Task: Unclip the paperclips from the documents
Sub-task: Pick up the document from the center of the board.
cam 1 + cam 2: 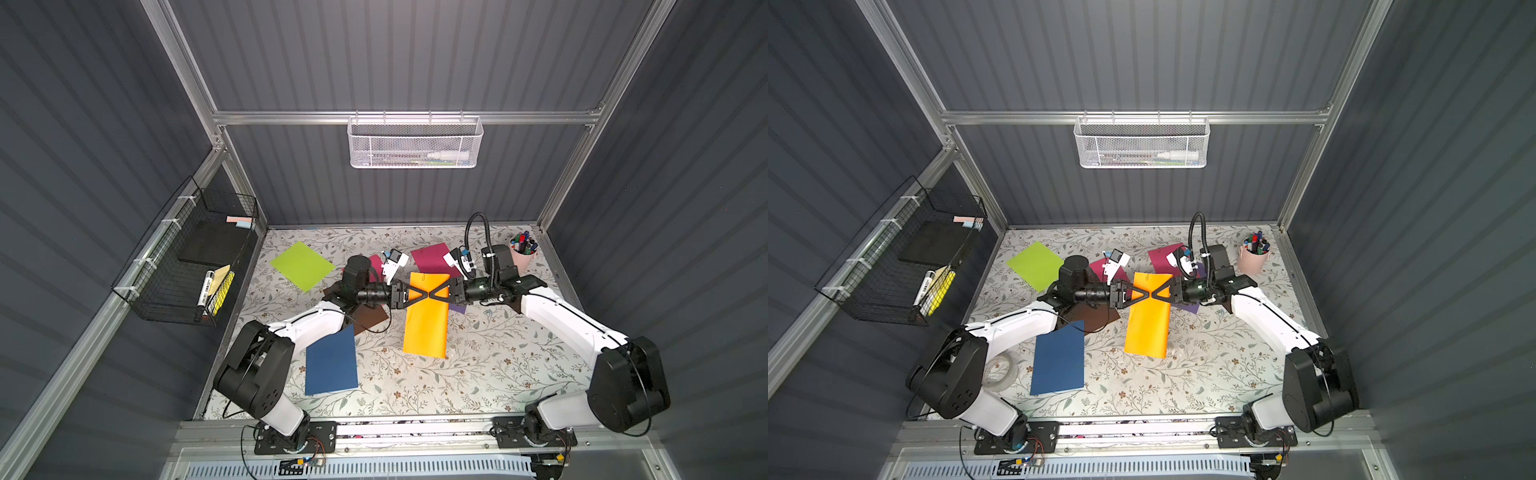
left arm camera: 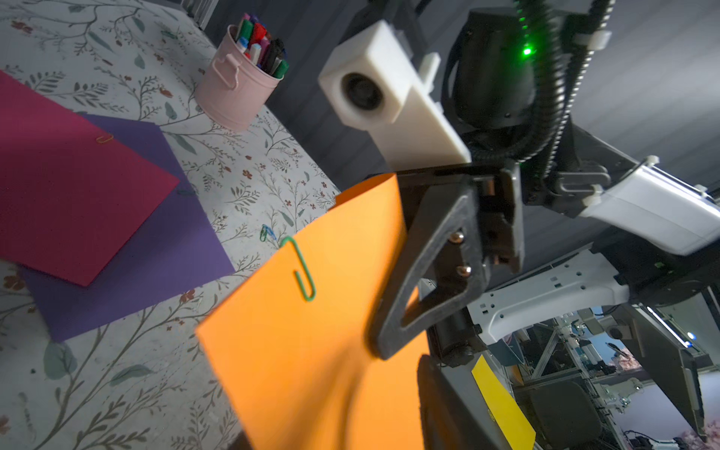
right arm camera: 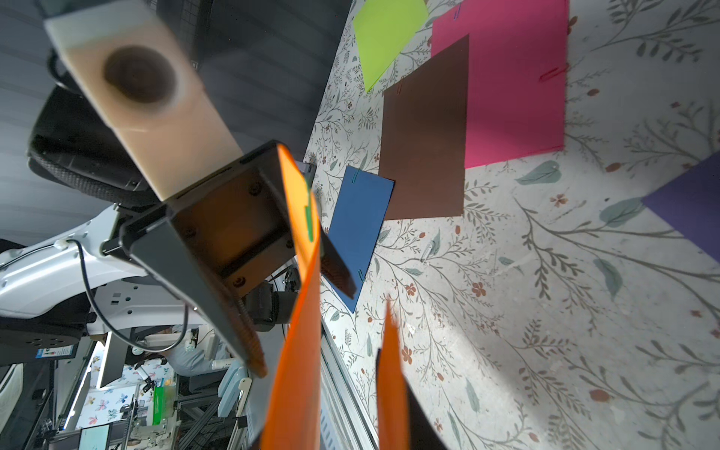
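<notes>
Over the middle of the counter, the orange sheet hangs tilted, its upper part raised between the two arms in both top views. The right gripper has its fingers clamped on the sheet's edge, and the paper creases where they bite. The left gripper faces it from the opposite side. In the right wrist view its fingers stand apart with the sheet's edge between them, though blur makes it hard to say whether they touch the paper. A green paperclip sits on the sheet's top edge, just beside the left fingers.

Toward the back right corner a magenta sheet carrying a gold paperclip overlaps a purple sheet, near a pink bucket of markers. Loose paperclips, blue and green, lie on the counter beside the purple sheet. A navy sheet lies toward the front left corner and a lime sheet toward the back left.
</notes>
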{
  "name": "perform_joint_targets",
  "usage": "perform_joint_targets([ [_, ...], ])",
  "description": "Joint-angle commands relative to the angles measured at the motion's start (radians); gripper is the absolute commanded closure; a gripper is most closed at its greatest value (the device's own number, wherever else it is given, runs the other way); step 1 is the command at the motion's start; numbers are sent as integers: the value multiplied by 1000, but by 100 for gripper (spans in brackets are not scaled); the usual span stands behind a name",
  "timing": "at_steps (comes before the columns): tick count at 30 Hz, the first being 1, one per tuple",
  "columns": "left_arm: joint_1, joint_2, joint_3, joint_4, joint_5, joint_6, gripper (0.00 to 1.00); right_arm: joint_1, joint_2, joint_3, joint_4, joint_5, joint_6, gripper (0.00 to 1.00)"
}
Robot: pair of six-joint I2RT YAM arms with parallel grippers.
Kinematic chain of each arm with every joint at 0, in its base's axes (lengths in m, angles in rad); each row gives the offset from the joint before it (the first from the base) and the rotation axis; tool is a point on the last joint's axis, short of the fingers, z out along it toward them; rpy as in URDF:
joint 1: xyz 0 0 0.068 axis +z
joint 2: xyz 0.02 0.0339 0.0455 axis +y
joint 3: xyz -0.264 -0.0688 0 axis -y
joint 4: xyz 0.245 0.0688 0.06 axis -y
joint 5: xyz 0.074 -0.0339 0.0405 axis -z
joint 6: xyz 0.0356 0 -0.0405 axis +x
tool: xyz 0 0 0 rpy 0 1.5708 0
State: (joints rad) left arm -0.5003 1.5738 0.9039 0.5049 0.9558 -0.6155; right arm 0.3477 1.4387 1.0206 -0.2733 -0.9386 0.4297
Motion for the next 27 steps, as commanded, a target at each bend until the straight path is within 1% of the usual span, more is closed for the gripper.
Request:
perform_joint_targets([
  [1, 6, -25, 7, 52, 40, -20, 65, 0, 9, -12, 34, -20, 3, 71],
  [5, 7, -27, 5, 52, 24, -29, 75, 3, 1, -28, 35, -22, -5, 71],
  [10, 6, -18, 5, 49, 7, -35, 83, 10, -12, -40, 21, -23, -22, 71],
  [12, 6, -14, 6, 50, 5, -36, 88, 11, -11, -40, 7, -24, -33, 69],
  [13, 6, -12, 7, 48, 6, -33, 93, 11, -14, -40, 2, -21, -37, 67],
  [14, 7, -12, 11, 40, 4, -27, 97, 11, -16, -41, -7, -17, -45, 63],
  [15, 6, -12, 13, 28, 0, -18, 100, 11, -20, -37, -22, -8, -59, 56],
  [16, 6, -12, 17, 11, -4, -6, 100, 10, -27, -30, -50, 8, -82, 50],
  [18, 6, -14, 41, -72, -20, 62, 100, 3, -45, 10, -172, 79, -187, 39],
  [19, 6, -16, 53, -114, -26, 96, 100, 0, -58, 26, -251, 119, -236, 35],
  [21, 6, -20, 81, -210, -36, 183, 100, -11, -95, 59, -357, 221, -340, 29],
  [23, 6, -21, 105, -293, -41, 254, 100, -21, -141, 67, -392, 309, -394, 24],
  [25, 6, -20, 122, -347, -37, 319, 100, -31, -184, 77, -420, 350, -464, 20],
  [27, 6, -24, 134, -379, -22, 364, 100, -41, -218, 75, -409, 370, -496, 18],
])
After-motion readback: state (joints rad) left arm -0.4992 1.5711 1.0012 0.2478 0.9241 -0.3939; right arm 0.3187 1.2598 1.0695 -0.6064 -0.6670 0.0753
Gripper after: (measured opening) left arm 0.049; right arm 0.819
